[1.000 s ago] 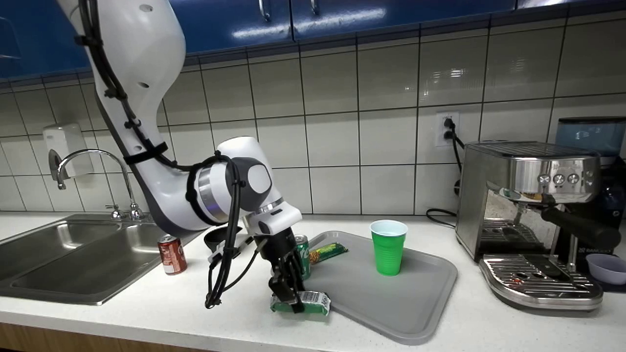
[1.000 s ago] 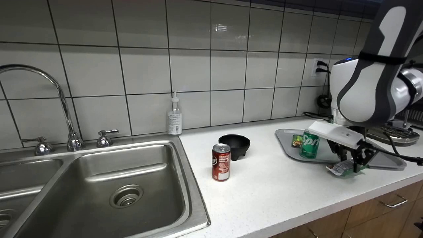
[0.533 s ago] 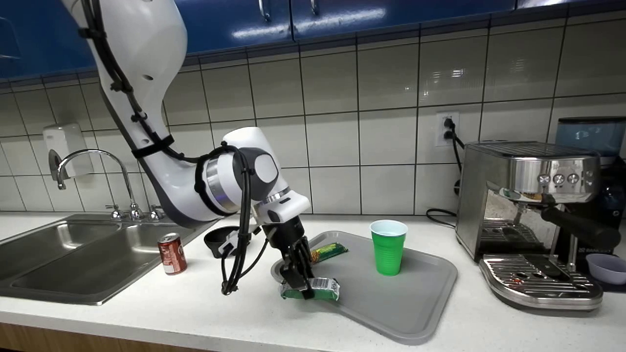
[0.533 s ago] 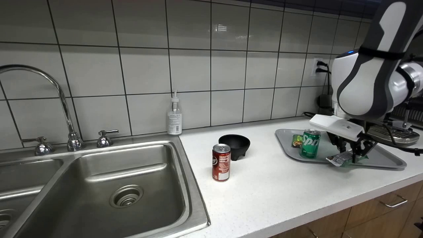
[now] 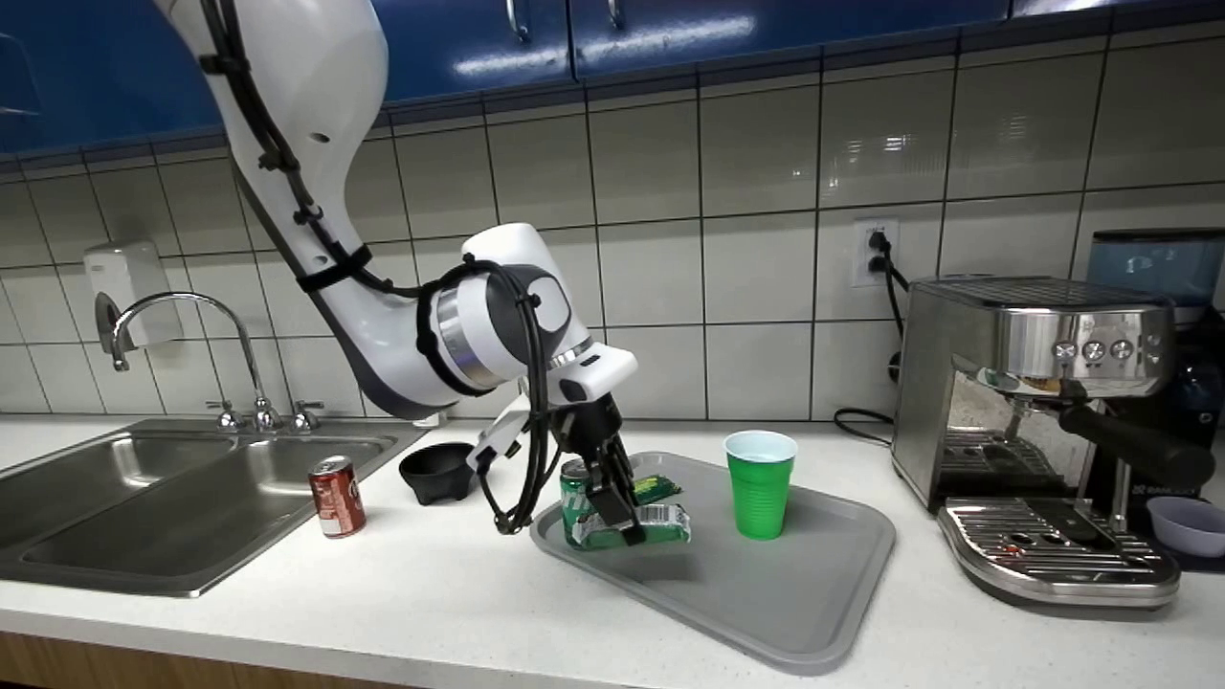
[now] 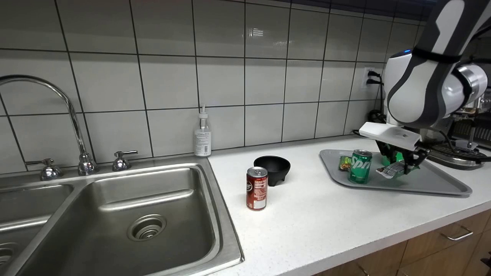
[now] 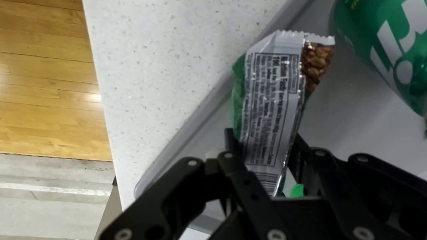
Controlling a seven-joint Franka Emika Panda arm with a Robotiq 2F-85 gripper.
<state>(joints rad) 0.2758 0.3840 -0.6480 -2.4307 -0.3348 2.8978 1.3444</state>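
Exterior view: can, packet and cup on the gray tray, tool tight around a wrapped bar.

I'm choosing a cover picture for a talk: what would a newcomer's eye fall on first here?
Probably the big white robot arm, slanting over the counter, its black pincer closed on a green-and-silver snack bar above the gray tray. Next might come the bright green cup standing on that tray, then the red can upright on the counter by the sink.

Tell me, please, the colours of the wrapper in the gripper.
The wrapper is green and silvery, with some brown; best in the wrist view.
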